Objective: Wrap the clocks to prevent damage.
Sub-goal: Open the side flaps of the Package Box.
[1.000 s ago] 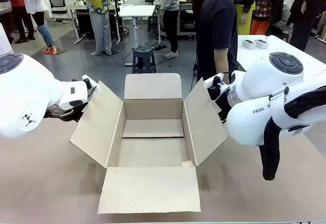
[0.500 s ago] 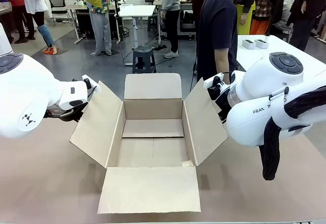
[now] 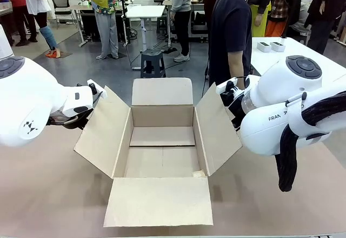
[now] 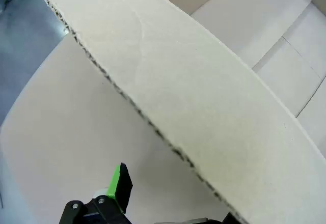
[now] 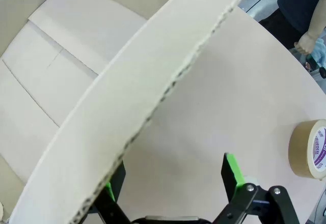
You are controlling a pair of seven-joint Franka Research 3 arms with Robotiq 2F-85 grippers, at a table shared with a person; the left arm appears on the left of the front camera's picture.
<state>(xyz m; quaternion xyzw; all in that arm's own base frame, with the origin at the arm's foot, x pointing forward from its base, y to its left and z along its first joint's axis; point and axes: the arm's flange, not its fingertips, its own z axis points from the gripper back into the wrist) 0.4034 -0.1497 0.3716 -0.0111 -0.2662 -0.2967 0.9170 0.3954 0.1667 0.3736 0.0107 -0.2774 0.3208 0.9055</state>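
Corrugated cardboard, tan: the open rectangular shipping box stands mid-tabletop between the two arms, all four flaps splayed outward. Contents: nothing, just the bare floor with its centre seam. Nothing is packed yet, so the task is judged to be at its start.

The left pincer is released, jaws spread wide on the outer side of the box's left side flap. One green pad stands clear on the flap's outer side. The other finger is mostly hidden behind the board.

The right pincer is likewise unclenched, on the outer side of the right side flap. Its inner finger sits at the fluted edge, but contact cannot be told. The outer pad is well apart from the board.

Handling (judgement): the flaps are light and stiff across the sheet. They hinge freely at the crease and would crush if pinched hard. Best hold is the free edge, mid-length, pads flat on both faces. Going by the task, the clocks are likely fragile, and bare box walls would cushion little.

Also on the tabletop is a roll of brown packing tape, beyond the right flap. A person in a dark shirt stands at the far side, hand near the tabletop's edge.
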